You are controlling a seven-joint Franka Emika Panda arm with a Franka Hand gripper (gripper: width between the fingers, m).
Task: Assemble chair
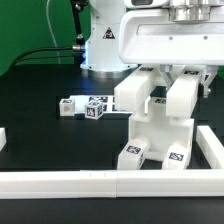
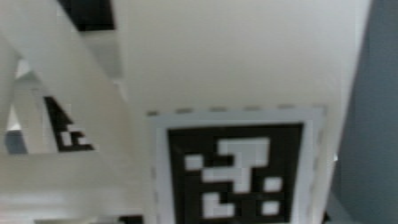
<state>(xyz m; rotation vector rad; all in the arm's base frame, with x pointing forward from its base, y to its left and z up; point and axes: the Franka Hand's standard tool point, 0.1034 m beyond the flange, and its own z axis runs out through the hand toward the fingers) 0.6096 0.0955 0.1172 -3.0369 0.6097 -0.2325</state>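
Observation:
In the exterior view my gripper point(image 1: 191, 89) hangs low at the right side of the black table. Its two slim grey fingers point(image 1: 191, 89) stand on either side of a chunky white chair part point(image 1: 160, 135) and are shut on it. That part is held up above the table, over another white part that shows two marker tags point(image 1: 132, 154) at its lower end. The wrist view is filled by the same white chair part point(image 2: 214, 60) very close up, with one large tag point(image 2: 235, 170) on it and part of another tag at the left. My own fingertips cannot be made out there.
Two small white tagged blocks point(image 1: 68, 105) point(image 1: 95, 110) lie to the exterior view's left of the gripper. A long plain white rail point(image 1: 100, 182) runs along the front, with a side rail point(image 1: 210, 145) on the exterior view's right. The robot base point(image 1: 100, 45) stands behind.

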